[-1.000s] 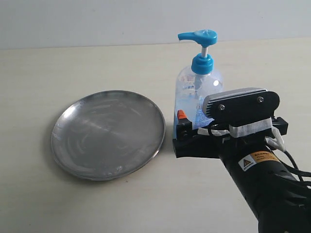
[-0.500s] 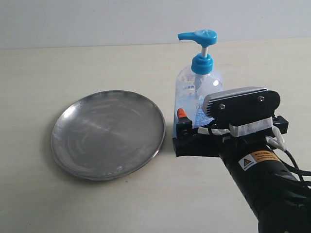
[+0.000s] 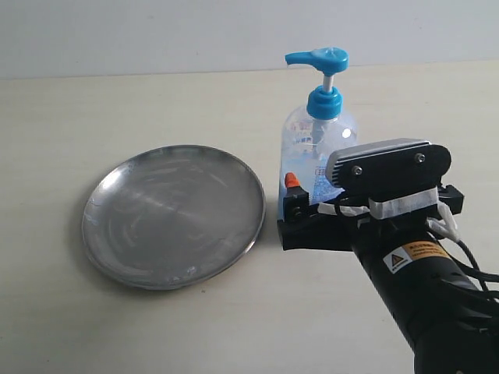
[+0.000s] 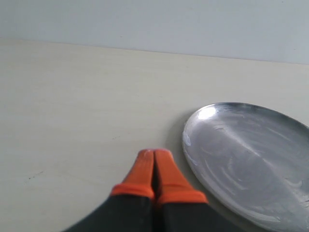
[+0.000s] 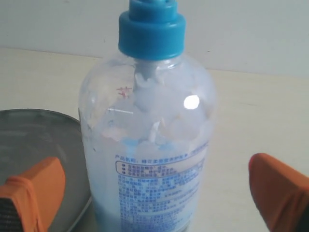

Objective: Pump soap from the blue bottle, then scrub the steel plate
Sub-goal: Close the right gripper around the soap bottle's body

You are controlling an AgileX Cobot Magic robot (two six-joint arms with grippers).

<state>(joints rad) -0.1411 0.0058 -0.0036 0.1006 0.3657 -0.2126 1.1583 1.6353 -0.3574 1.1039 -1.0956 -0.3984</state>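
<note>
Steel plate [image 3: 175, 216] bare and dry, just left of bottle in exterior view. Blue bottle [image 3: 318, 152] upright, soap [image 5: 137, 144] only inside it. Right gripper [image 5: 157, 191] jaws spread wide either side of bottle, apart from it. Left gripper [image 4: 154, 158] clenched, empty, away from plate. Pumping and scrubbing both remain.

The steel plate [image 3: 173, 216] lies flat on the table [image 3: 117, 101], left of the pump bottle [image 3: 316, 144], which stands upright just beside the plate's right rim. The right gripper [image 5: 157, 193] sits in front of the bottle, one of its fingers [image 5: 36, 186] on each side of the bottle's body, apart from it. The left gripper [image 4: 154, 164] is up above the table, away from the plate.
</note>
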